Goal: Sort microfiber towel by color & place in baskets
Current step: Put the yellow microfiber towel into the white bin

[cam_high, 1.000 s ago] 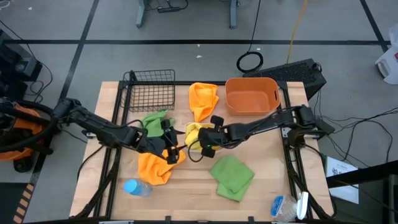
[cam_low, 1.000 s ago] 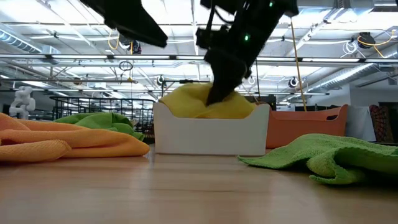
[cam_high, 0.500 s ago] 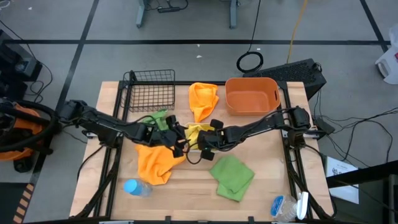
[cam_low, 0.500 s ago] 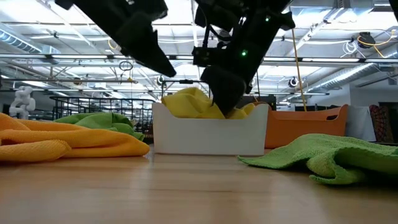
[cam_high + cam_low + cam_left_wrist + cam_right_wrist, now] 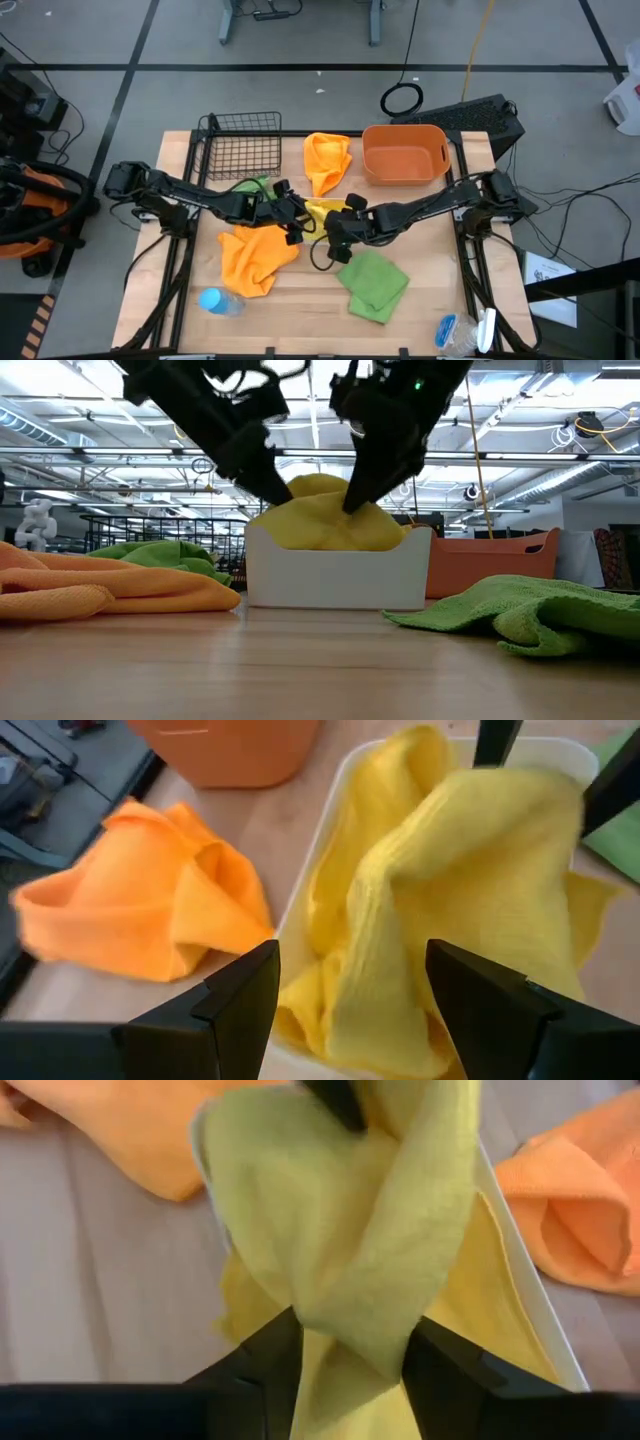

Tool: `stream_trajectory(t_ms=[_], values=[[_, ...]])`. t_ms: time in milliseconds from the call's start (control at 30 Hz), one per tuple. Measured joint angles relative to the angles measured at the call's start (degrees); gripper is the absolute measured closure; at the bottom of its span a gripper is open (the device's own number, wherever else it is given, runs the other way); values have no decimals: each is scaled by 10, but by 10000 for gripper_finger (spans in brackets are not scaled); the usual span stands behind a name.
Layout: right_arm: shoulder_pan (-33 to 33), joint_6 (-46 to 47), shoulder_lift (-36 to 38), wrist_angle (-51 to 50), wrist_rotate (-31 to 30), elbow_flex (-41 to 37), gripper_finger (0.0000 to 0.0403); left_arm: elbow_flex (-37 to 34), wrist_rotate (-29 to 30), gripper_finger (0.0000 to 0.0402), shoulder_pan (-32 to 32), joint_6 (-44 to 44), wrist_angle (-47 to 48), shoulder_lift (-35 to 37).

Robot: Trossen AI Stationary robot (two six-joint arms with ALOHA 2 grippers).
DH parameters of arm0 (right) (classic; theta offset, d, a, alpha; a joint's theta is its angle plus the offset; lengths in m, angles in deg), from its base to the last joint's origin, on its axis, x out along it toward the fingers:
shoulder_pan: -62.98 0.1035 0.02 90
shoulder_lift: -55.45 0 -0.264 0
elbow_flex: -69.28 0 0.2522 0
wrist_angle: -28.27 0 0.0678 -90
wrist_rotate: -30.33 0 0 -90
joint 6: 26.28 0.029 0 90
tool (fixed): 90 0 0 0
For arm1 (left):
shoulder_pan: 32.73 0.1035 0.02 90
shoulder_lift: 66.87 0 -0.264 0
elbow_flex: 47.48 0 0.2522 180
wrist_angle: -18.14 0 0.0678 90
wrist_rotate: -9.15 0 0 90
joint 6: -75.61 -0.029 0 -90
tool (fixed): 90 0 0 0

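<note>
A yellow towel (image 5: 325,520) is heaped in the white tray (image 5: 340,575) at the table's middle. My right gripper (image 5: 352,1365) is over the tray, opening on a fold of it. My left gripper (image 5: 355,1010) stands open at the tray's left end (image 5: 293,215), its fingers on either side of the heap. One orange towel (image 5: 327,160) lies at the far middle and another (image 5: 255,258) at the near left. One green towel (image 5: 373,282) lies near right; another (image 5: 250,190) is partly under my left arm. The wire basket (image 5: 242,145) and the orange tub (image 5: 404,152) stand at the far edge. My right gripper is letting go of a thick upstanding fold of the yellow towel (image 5: 350,1310) between its two fingers, slanting down from the table's right. The fold is raised above the tray's rim, while the rest of the cloth lies in the tray. Whether my left gripper touches the yellow towel (image 5: 440,920), I cannot tell.
A blue bottle (image 5: 215,300) lies at the near left corner, and blue and white items (image 5: 462,332) at the near right. Bare wood shows along the near edge between them.
My left gripper has left the near orange towel, going right and toward the far edge, sinking to the tray's left end. My right gripper has risen a little, and the yellow towel's top now bulges higher above the tray's rim.
</note>
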Motion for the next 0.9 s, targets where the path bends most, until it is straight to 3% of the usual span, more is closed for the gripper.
stream_trajectory(t_ms=[200, 367, 500, 767, 900], values=[[9, -26, 29, 20, -5, 0, 229, -1, -47, 143, 10, -14, -7, -20], [7, -45, 27, 53, -22, 0, 237, -1, -55, 143, 11, -14, -6, -22], [4, -45, 6, 39, -20, 0, 274, -1, -56, 143, 5, -14, 0, -18], [-11, -45, -60, 28, 2, 0, 392, -1, -56, 143, -2, -3, 25, 31], [-15, -35, -75, 26, 13, 0, 386, 0, -54, 143, -15, 0, 24, 56]])
